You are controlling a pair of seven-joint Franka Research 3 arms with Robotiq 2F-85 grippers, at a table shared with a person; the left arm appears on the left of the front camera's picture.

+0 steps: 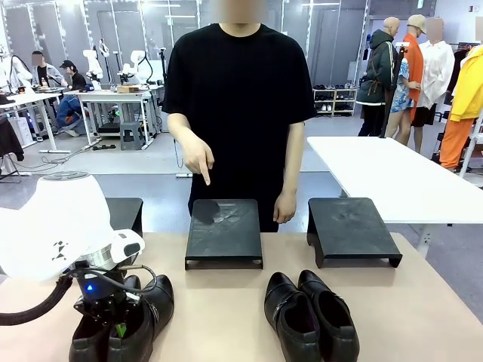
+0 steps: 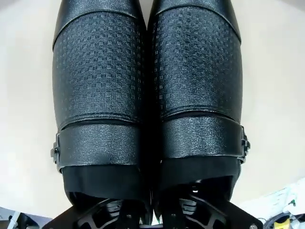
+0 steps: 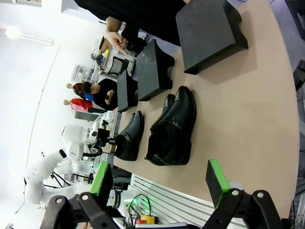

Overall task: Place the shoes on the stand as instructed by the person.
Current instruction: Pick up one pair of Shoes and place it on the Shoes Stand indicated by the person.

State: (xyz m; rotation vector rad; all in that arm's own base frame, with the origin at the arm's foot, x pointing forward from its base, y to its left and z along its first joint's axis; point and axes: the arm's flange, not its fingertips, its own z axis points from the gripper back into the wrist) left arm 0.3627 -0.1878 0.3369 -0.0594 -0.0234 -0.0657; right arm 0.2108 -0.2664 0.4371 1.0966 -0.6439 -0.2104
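One pair of glossy black shoes stands at the table's front left. My left gripper comes down on it from above. In the left wrist view the two textured shoes lie side by side, and the gripper reaches into their openings, shut on the inner walls where they meet. A second pair of shoes sits at the front, right of centre. The person's hand points a finger down at the middle stand. My right gripper hangs open above the table's right side, with nothing between its green pads.
Another black stand sits at the back right. A third stand is partly hidden behind my left arm. The person's other hand hangs between the middle and right stands. A white table stands beyond, to the right.
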